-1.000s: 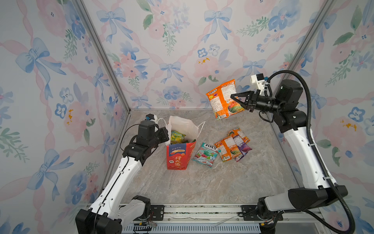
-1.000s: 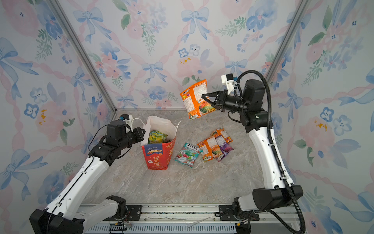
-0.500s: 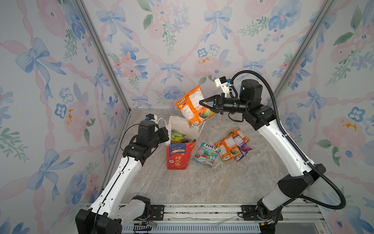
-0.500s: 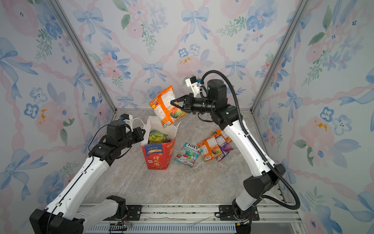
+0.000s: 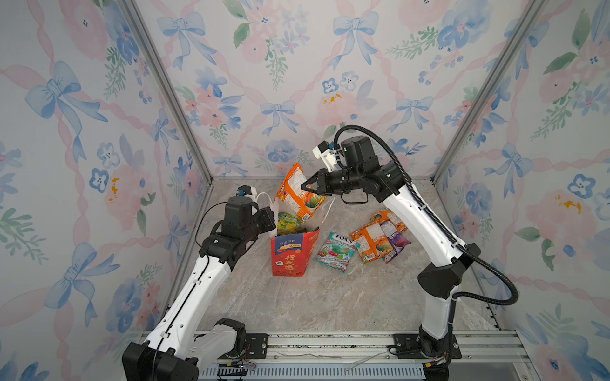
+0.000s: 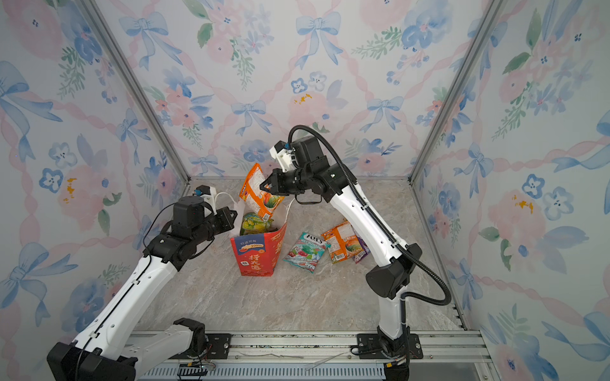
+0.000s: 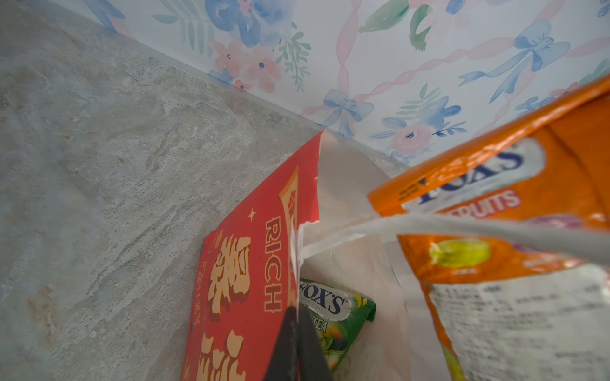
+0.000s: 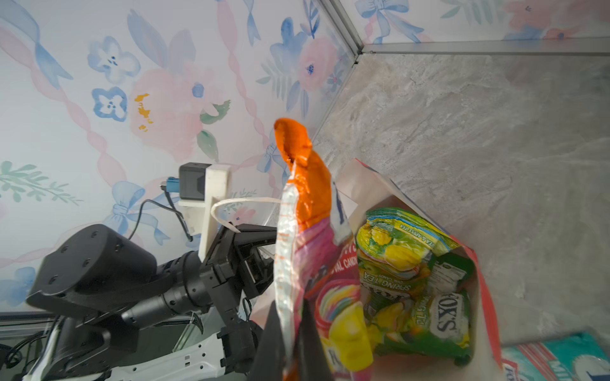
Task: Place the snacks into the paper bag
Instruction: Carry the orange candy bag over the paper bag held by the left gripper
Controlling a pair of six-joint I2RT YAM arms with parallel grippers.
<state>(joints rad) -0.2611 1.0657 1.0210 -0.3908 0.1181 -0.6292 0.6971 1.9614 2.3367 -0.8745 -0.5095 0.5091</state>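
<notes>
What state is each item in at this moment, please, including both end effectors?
paper bag: upright, mouth open.
held orange packet: tilted over the bag's mouth.
left end effector: shut on the bag's rim.
right end effector: shut on the held orange packet.
green packets: inside the bag.
teal packet: flat, beside the bag.
orange and purple packets: overlapping, outside the bag.

"RICH" plus gold Chinese characters on red paper bag [image 7: 231, 280] side; "100%" on its blue label [image 5: 290, 245]. "FOX'S", "FRUITS" on orange packet [image 7: 495, 184]. "FOX'S", "SPRING TEA" on green packet [image 8: 412, 287] inside. "FOX'S" on teal packet [image 5: 333, 252].
</notes>
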